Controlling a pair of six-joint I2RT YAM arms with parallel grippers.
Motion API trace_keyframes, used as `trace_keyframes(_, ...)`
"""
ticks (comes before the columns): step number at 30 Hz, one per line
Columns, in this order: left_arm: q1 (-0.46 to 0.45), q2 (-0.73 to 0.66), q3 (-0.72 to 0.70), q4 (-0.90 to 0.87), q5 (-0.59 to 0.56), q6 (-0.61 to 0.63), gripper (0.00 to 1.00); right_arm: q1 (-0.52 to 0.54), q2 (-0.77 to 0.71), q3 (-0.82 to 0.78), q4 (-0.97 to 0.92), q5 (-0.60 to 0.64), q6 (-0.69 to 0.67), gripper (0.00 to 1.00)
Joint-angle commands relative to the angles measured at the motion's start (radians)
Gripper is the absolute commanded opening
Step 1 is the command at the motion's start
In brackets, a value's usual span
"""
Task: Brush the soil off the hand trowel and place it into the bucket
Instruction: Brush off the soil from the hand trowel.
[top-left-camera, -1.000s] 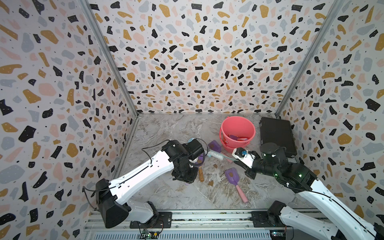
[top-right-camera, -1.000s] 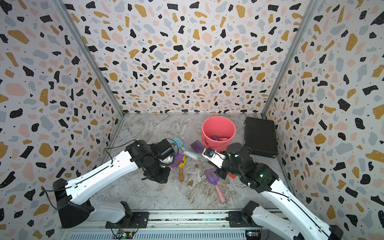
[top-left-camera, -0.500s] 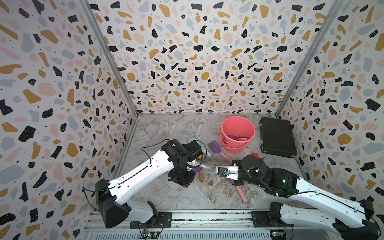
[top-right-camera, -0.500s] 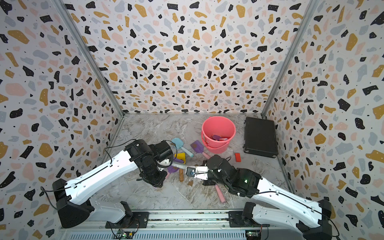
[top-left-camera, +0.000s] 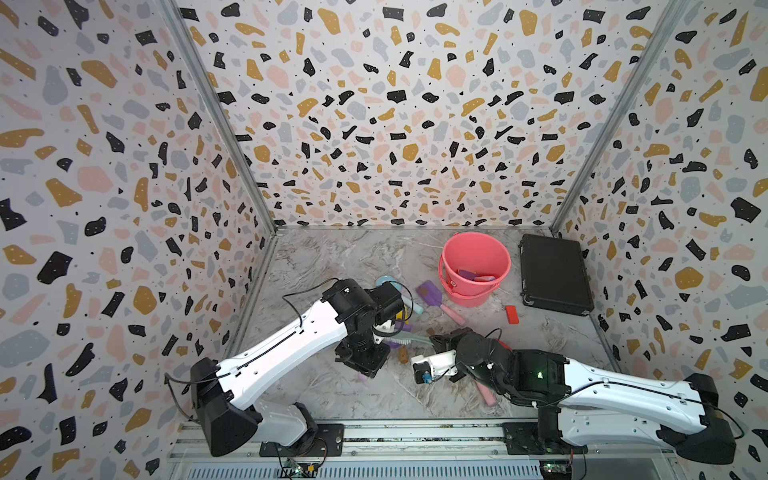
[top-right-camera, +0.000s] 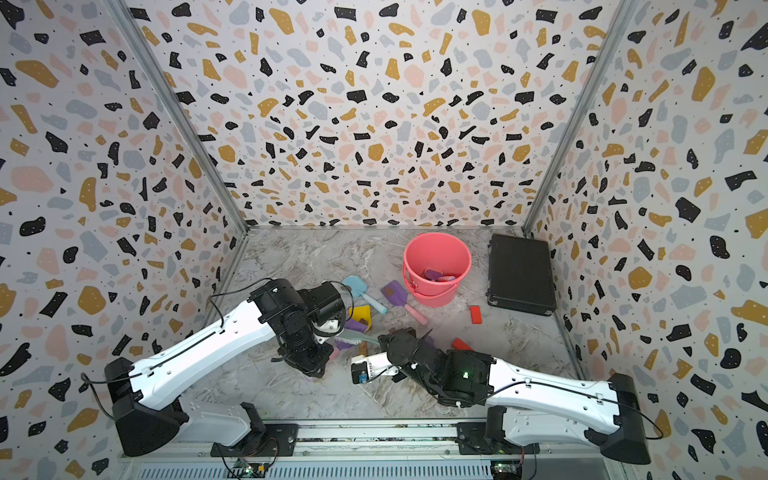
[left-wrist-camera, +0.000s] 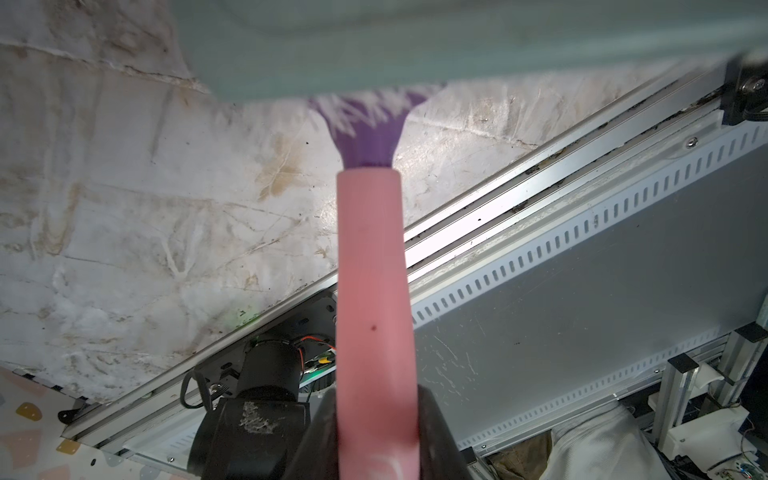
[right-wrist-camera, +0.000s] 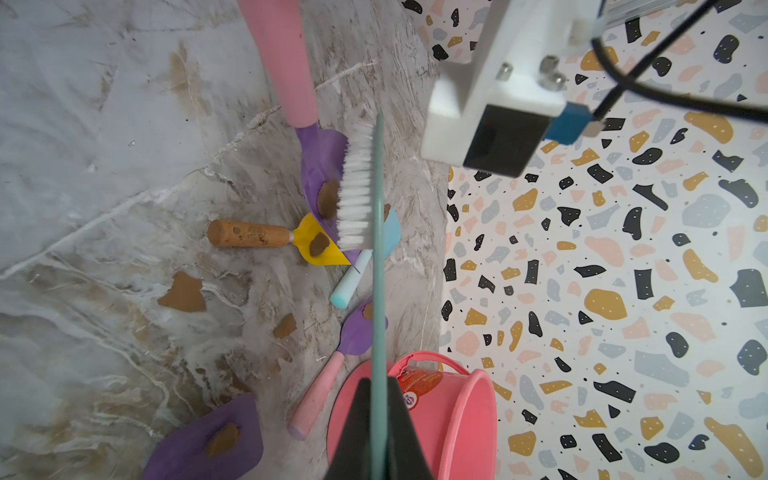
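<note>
Left end effector (left-wrist-camera: 376, 432) is clamping the pink handle of the purple-bladed plastic hand trowel (right-wrist-camera: 318, 162), jaws partly closed around it. It's holding the trowel over the middle of the marbled grey surface (top-left-camera: 353, 257), nearer the front edge than the back. Can't tell whether the blade tip is touching down.

A flat dark-brown blob of soil (right-wrist-camera: 328, 199) is sitting on the blade, so I'm judging the brushing step as in progress, not finished.

The pale-green plastic brush with white bristles (right-wrist-camera: 357, 187) is lying across the blade, bristles touching the blob's edge. Right end effector (right-wrist-camera: 377, 390) is pinching the brush's thin flat handle, jaws fully closed on it.

What I'm suggesting for the stroke:
- Sweep from the blade's neck toward the tip, so the blob is going off the free end and not toward the handle.
- Go light, since that thin brush handle is likely flexing under load.
- Left arm should be bracing and tilting the tip down.
- The yellow-bladed trowel with the wooden handle (right-wrist-camera: 266, 235) is lying just past the tip with its own blob, so avoid clipping it.

The round coral-pink plastic bucket (top-left-camera: 467, 298) is standing right of centre near the back edge, with purple and pink items already inside. The flat black case (top-left-camera: 555, 274) is sitting in the back right corner, near the bucket but clear of it.
</note>
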Motion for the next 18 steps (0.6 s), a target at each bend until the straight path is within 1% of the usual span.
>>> trace_keyframes(1,0.002,-0.027,0.037,-0.027,-0.02,0.01,0.0,0.014,-0.007,-0.024,0.007,0.042,-0.008,0.0)
trace_keyframes(7,0.003,-0.023,0.054,-0.041,-0.029,0.022,0.0,0.025,-0.002,-0.065,-0.014,0.13,-0.032,0.0)
trace_keyframes(10,0.002,-0.014,0.054,-0.029,0.001,0.033,0.0,0.032,-0.015,-0.074,-0.037,0.17,-0.042,0.0)
trace_keyframes(18,0.001,0.017,0.091,-0.018,0.02,0.064,0.0,0.043,-0.075,-0.149,-0.104,0.339,-0.102,0.0)
